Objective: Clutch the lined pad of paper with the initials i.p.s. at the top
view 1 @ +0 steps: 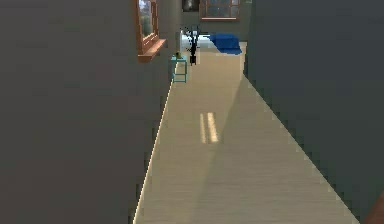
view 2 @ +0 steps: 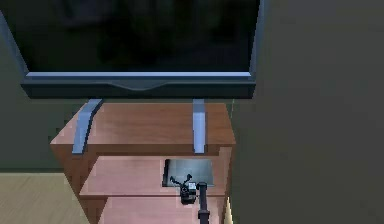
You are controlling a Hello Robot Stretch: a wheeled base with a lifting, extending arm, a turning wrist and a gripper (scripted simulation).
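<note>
My gripper (view 2: 183, 186) was at the wooden TV stand (view 2: 140, 130), level w/ its middle shelf, twd the stand's right end in the arm side view. My arm (view 2: 205, 208) came up just right of it. A pale flat rectangle (view 2: 178, 166), poss. the pad, lay on that shelf behind my fingers; couldn't make out lines or initials. Couldn't tell how my fingers stood or whether I had hold of anything. The TV (view 2: 140, 45) stood on the stand's top.

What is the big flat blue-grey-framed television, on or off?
Off, it seems: the television on the brown wooden stand shows a dark, pictureless screen.
</note>
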